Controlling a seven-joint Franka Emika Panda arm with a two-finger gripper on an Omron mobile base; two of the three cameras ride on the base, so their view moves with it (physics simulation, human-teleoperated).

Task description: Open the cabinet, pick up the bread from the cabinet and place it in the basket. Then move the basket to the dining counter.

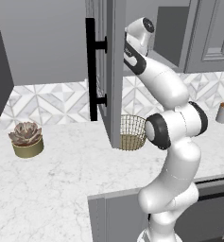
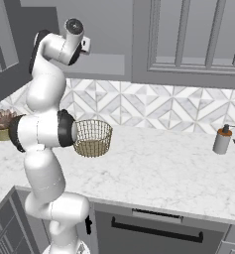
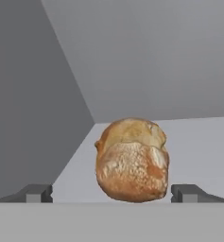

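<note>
Our claw (image 3: 112, 193) is spread wide, its two fingertips (image 3: 37, 193) standing either side of the bread (image 3: 132, 159) without touching it. We reach the arm (image 1: 156, 80) up and into the open cabinet (image 1: 108, 71), elbow bent above the counter (image 1: 52, 189). The bread, a golden-brown crusty bun, sits on the cabinet shelf (image 3: 193, 142). The basket (image 1: 132, 132) stands on the counter below.
</note>
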